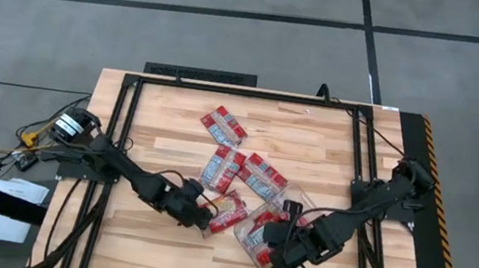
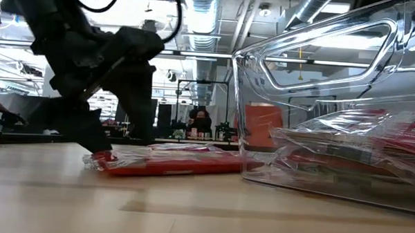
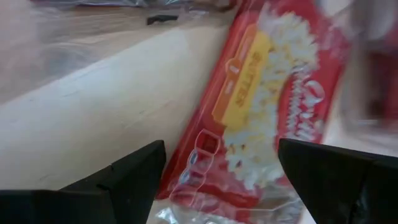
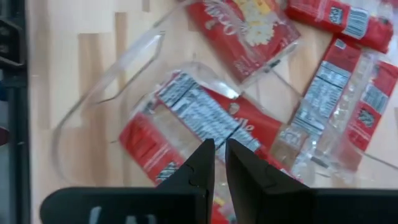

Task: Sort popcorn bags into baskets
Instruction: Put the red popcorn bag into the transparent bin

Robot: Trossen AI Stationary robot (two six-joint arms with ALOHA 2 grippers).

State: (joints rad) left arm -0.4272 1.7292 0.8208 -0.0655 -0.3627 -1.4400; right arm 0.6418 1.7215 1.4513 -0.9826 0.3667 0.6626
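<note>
So the left gripper [image 1: 202, 215] is down at table level with its fingers spread wide on either side of a butter popcorn bag [image 3: 261, 118] lying flat on the wooden table [image 1: 173, 139], just beside the clear plastic tub [image 1: 298, 199]. Nothing is clamped yet; the wrist view shows the packet sitting in the gap between the two fingers. The right gripper [image 4: 219, 163] hangs over the tub with its fingers nearly pressed together and nothing between them, looking down at a couple of packets already inside [image 4: 199, 124]. Three more bags sit loose up the table: one by itself toward the far side [image 1: 224, 124] and two near the middle [image 1: 223, 167] [image 1: 262, 177]. My guess at the risk here: the bag is flat and slick in its wrapper, so if the fingers close on just the loose film at the edge, it could slide out or dangle on the lift. It's also close to the tub wall, so a sloppy swing might bump the tub and shove it. And both arms are crowded around the same spot, which looks like collision territory.
</note>
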